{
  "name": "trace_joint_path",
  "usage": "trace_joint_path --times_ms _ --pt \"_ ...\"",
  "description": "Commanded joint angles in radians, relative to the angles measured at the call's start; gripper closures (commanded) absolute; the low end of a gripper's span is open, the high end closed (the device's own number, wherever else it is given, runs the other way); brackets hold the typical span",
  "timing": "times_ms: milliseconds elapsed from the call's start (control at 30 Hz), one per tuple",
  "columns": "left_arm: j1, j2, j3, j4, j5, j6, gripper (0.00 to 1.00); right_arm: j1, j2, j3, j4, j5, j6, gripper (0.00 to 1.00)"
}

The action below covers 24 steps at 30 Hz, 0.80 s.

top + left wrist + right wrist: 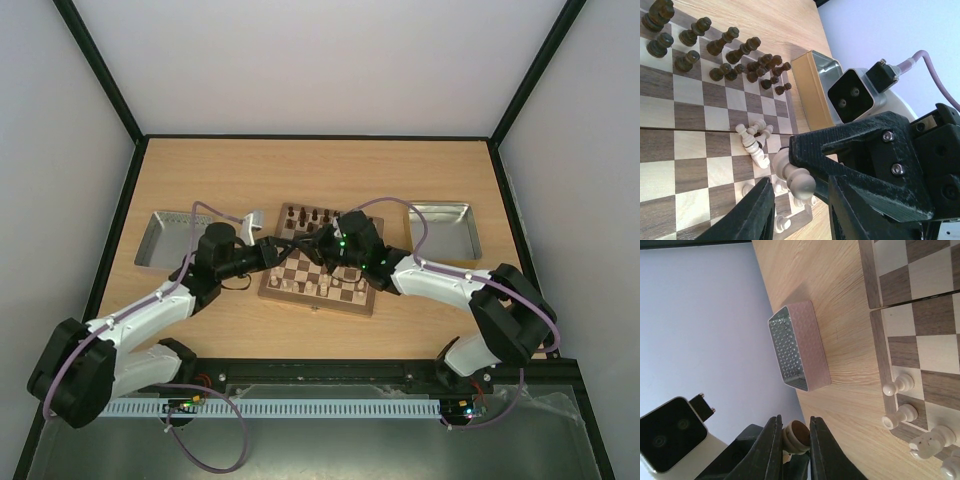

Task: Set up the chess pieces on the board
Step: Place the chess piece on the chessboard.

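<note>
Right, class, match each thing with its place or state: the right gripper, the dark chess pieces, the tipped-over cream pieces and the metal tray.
Things:
1. right gripper
2. dark pieces
3. tipped cream pieces
4. metal tray

Places and states:
A. lying in a heap on the board
B. on the table, beside the board
C. shut on a cream piece
D. upright along one board edge

Pairs: 1-C, 2-D, 3-A, 4-B

Open middle rows on the board, dark chessmen crowding one end, cream chessmen standing at the other
</note>
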Motion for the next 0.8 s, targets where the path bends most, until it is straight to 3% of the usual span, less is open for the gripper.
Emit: trace_joint_path --times_ms 0,367,767 --pt "-0.003 0.020 0.008 0.047 0.005 0.008 0.71 -0.005 -0.019 -0.007 0.048 -0.021 0.024 0.92" --pt "-0.010 0.018 0.040 -0.023 -0.038 0.062 0.93 -0.002 -0.014 -0.005 0.023 -0.022 -0.028 0.92" --pt "-0.011 0.051 0.070 -0.085 -0.053 0.124 0.93 -0.008 -0.033 -0.036 -0.049 0.090 -0.185 0.92"
